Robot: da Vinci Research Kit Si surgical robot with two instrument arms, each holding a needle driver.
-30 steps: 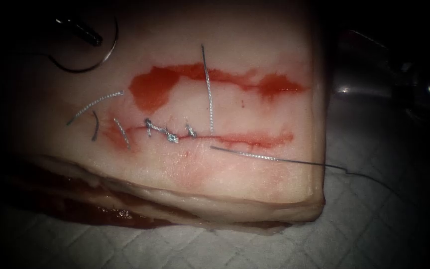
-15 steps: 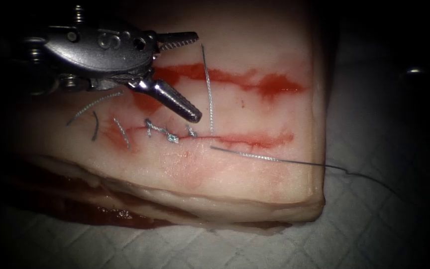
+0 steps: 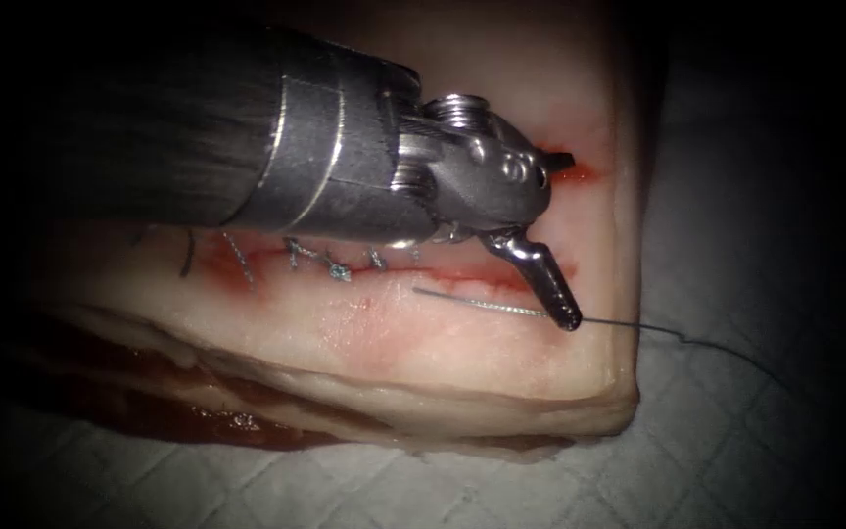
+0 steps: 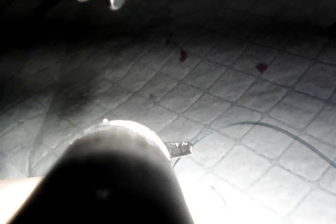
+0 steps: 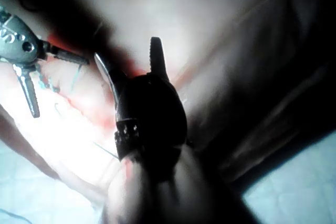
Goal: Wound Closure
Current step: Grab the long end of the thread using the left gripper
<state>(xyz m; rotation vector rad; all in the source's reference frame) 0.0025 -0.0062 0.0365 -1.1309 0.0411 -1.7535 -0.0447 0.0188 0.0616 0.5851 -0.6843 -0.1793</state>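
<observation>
left gripper (image 3: pixel 560 240) moved right, over thread (image 3: pixel 487 307)

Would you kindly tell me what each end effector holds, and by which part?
Nothing. The left end effector is open, one jaw tip at the thread; the right end effector is open and empty.

I am holding my left arm's silver steel wristed tool (image 3: pixel 571 239) bent at the wrist beyond its long dark shaft (image 3: pixel 149 127). Its jaws are standing wide apart, one angling down and the other pointing sideways, gripping nothing. I am holding my right arm's dark steel wristed tool (image 5: pixel 126 47) with its jaws parted too, empty.
</observation>
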